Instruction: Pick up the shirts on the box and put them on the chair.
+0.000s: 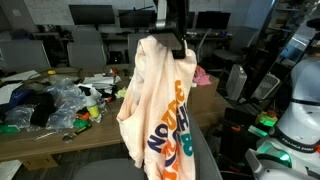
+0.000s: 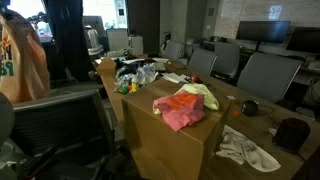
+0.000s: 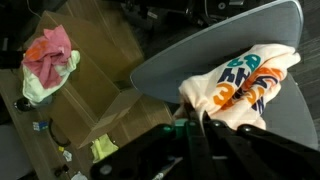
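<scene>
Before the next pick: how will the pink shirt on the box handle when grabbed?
Likely floppy: the pink shirt lies crumpled on the box, and the cream shirt hangs limp from the tool. Thin folds, so probably light. It touches the yellow-green shirt, which may drag along.

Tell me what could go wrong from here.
The cream shirt hangs from the gripper near the edge of the chair in the wrist view; released here, it may slide off. The pink shirt and green shirt lie together on the box, so a later grab might snag both or drop one.
</scene>
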{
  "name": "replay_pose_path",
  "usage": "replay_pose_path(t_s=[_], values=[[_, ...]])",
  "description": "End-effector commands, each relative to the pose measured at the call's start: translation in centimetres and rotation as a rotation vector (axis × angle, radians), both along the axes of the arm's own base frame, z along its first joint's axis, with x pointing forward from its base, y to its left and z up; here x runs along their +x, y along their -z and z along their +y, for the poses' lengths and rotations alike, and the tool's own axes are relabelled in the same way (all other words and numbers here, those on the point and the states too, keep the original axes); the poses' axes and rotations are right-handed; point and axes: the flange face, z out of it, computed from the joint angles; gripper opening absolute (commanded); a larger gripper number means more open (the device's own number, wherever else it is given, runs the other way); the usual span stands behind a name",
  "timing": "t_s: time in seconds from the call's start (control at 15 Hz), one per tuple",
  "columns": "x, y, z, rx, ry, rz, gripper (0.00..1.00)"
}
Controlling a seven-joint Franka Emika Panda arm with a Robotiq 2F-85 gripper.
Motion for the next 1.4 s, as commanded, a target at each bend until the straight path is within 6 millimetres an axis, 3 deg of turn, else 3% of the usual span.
replay_pose_path(t_s=[0.0, 0.6, 0.87, 1.33], values=[[-0.5, -1.7, -0.3, 0.010, -0.029, 0.005, 0.01], [-4.1, -2.9, -3.9, 0.057, -0.005, -0.014, 0.01], [-5.5, -1.8, -5.8, 0.057, 0.022, 0.022, 0.01], [-6.4, 2.1, -9.4, 0.079, 0.084, 0.112, 0.01]])
